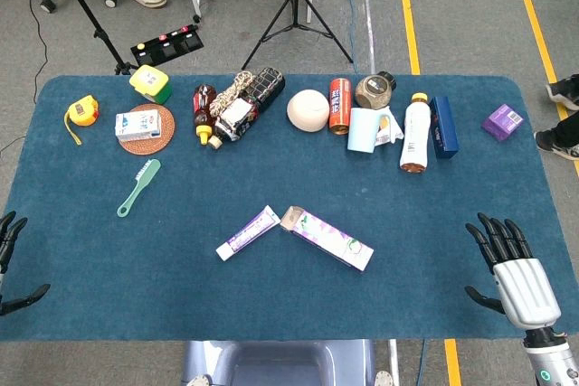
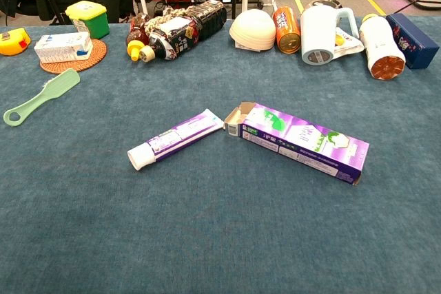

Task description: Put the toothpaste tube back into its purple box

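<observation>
A white and purple toothpaste tube (image 1: 248, 233) (image 2: 175, 139) lies flat near the table's middle, cap end toward the front left. Its tail almost meets the open flap end of the purple box (image 1: 329, 237) (image 2: 298, 141), which lies on its side just to the right. My left hand (image 1: 13, 264) hovers over the table's left edge, fingers spread, holding nothing. At the right edge my right hand (image 1: 508, 265) hovers palm down with fingers apart, also empty. Both hands are far from tube and box. Neither hand shows in the chest view.
Along the back stand a yellow tape measure (image 1: 81, 112), a carton on a round coaster (image 1: 143, 126), bottles (image 1: 237, 104), a white bowl (image 1: 308, 109), a blue cup (image 1: 365, 129), a blue box (image 1: 443, 126) and a small purple box (image 1: 502, 121). A green brush (image 1: 138, 186) lies left.
</observation>
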Robot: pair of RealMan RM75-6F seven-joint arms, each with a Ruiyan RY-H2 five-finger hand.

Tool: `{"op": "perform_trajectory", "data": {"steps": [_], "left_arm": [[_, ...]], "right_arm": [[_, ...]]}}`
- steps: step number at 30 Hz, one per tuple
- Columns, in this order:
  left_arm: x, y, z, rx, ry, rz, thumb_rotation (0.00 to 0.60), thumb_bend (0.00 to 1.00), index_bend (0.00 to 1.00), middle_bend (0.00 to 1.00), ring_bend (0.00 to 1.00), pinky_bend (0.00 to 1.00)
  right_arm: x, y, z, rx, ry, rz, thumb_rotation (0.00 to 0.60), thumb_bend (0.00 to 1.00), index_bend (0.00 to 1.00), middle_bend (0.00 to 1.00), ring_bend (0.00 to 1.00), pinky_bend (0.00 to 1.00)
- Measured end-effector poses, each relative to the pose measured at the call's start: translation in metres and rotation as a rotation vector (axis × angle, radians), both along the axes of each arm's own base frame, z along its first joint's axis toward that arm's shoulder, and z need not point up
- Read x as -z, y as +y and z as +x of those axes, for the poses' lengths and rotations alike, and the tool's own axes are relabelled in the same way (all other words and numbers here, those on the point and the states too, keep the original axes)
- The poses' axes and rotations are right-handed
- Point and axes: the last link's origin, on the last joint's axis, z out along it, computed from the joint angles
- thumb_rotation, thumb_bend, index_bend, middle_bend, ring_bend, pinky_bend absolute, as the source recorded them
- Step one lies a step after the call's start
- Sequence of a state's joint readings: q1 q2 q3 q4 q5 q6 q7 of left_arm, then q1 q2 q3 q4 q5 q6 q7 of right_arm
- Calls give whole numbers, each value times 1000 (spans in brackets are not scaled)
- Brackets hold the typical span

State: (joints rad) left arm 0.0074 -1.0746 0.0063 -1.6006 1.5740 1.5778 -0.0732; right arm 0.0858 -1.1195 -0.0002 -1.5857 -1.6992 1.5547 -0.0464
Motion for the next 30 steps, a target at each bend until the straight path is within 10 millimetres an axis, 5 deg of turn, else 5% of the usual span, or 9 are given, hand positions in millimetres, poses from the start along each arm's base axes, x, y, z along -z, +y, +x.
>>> {"op": "perform_trajectory", "data": {"steps": [14, 23, 30], "left_arm": [[9, 17, 9, 49, 3, -46, 600, 49, 0, 0, 0, 73], [33, 67, 62, 181, -57, -171, 600, 49, 0, 0, 0, 73], [78, 105, 108, 258, -14, -249, 600, 49, 0, 0, 0, 73]], "right_arm": [[0, -1, -1, 7, 0, 0, 600, 74, 82, 0, 0, 0], [1, -4, -1, 14, -5, 4, 600, 73, 82, 0, 0, 0], [0, -7, -4, 32, -9, 7, 600, 74, 82, 0, 0, 0]]}}
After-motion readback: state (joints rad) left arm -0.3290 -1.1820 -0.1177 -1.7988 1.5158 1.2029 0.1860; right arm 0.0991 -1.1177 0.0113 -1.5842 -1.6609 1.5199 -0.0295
